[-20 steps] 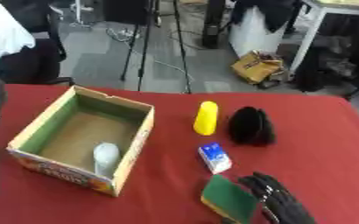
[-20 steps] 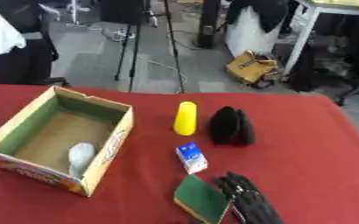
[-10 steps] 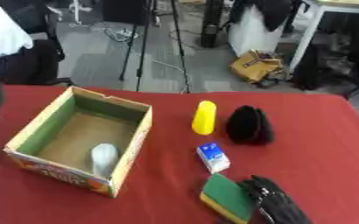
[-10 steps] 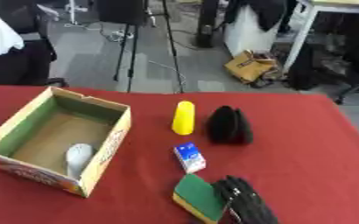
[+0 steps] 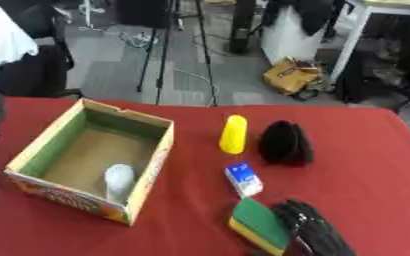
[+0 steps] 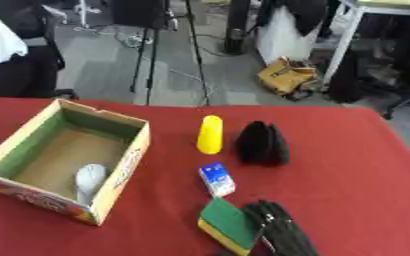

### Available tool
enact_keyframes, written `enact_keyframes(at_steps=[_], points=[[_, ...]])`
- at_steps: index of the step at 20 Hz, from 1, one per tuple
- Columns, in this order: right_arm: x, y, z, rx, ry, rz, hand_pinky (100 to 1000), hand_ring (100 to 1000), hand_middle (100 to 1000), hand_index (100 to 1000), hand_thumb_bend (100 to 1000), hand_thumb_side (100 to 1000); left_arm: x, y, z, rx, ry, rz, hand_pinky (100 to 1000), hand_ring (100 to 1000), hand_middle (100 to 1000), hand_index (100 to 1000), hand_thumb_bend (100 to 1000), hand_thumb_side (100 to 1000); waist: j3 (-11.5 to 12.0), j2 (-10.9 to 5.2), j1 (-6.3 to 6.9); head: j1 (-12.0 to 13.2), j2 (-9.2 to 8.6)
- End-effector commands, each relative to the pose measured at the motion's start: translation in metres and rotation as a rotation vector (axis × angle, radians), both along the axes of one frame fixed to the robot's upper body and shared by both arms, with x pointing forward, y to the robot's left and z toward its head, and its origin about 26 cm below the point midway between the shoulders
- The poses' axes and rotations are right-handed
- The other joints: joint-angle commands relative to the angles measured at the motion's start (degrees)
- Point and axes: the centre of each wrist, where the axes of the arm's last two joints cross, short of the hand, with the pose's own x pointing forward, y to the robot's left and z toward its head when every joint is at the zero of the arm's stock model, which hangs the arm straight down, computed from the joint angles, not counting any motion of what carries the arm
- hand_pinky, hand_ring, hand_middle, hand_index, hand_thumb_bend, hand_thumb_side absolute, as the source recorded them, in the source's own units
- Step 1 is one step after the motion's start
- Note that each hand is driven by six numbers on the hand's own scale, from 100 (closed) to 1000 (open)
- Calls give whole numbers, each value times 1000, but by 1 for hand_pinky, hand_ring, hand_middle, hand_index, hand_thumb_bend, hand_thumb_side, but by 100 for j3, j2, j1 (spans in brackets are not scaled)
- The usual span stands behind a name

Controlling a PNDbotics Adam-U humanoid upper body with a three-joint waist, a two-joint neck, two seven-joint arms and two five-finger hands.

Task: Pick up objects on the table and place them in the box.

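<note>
The red table (image 5: pixel 375 165) fills the lower half of both views, and it lies much as it does in the earlier pictures. The open cardboard box (image 5: pixel 147 165) stands on its left part, unmoved, green along the inside of its walls and brown on its floor. A pale grey-white object (image 5: pixel 118 181) lies inside it at the near right, against the wall, as before.

The right hand (image 6: pixel 278 232) shows at the bottom edge, right of centre, black, its fingers reaching up the table. It lies much where it did a second ago, and its fingers rest against the right edge of the sponge (image 6: pixel 226 226). They look fairly straight, with none wrapped round anything, so the hand reads as open. The sponge, green on top with a yellow layer beneath, lies flat at the near edge and has settled a little flatter than before.

The black object (image 6: pixel 261 143) stands right of centre, in the same spot as before. Just to its left stands the yellow cup (image 6: pixel 209 134), upright, mouth down. Nearer, between those and the sponge, sits the small blue and white carton (image 6: pixel 215 180). All three keep their earlier places.

The left hand does not show clearly: only a dark blurred shape at the left edge of the left eye view, too vague to name.
</note>
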Motion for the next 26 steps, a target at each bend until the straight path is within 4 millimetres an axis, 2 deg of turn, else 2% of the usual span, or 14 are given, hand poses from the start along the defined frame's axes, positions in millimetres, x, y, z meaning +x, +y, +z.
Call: enact_keyframes(at_steps=[1,11,22,26], points=[[0,1,6,-3,-46,9,993,1000,827,879,634,1000,-3,-1,6,12,-21,-11,991,934,861,824,100,872,-14,-66,22,9,-51],[-2,1,8,6,-88,18,975,1000,783,832,560,1000,-3,-1,6,18,-19,-14,991,934,862,824,100,866,-37,-100,-11,25,-61],[-2,2,4,-24,-84,24,973,1000,772,824,560,1000,-3,-2,6,16,-18,-16,992,934,863,823,100,865,-37,-82,-10,4,-53],[-2,3,3,-34,-88,25,969,998,736,798,540,1000,-3,-2,6,15,-18,-18,992,934,864,823,100,864,-32,-69,-6,-9,-48]])
